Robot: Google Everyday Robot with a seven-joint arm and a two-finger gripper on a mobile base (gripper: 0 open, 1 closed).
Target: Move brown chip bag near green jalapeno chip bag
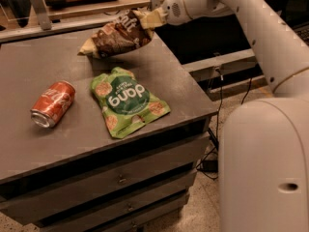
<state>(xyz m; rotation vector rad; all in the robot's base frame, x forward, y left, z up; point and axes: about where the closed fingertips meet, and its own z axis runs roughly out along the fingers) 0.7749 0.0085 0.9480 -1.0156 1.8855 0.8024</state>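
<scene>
The pincer [154,17] is reaching in over the far right corner of the worktop [34,66] and is clamping the tan end of the brown chip bag [118,35]. Gripping that crimped end is likely giving it a firm hold on crumpled foil. The bag is hanging tilted, its right end raised and its left end drooping toward the worktop, perhaps touching it. The green jalapeno chip bag [128,100] is lying flat at the brown chip bag's 6 o'clock, near but apart. A red soda can [52,104] is lying on its side at its 9 o'clock. The carrying step appears to be underway, and the next move is calling for a short travel toward 6 o'clock, then a release.
</scene>
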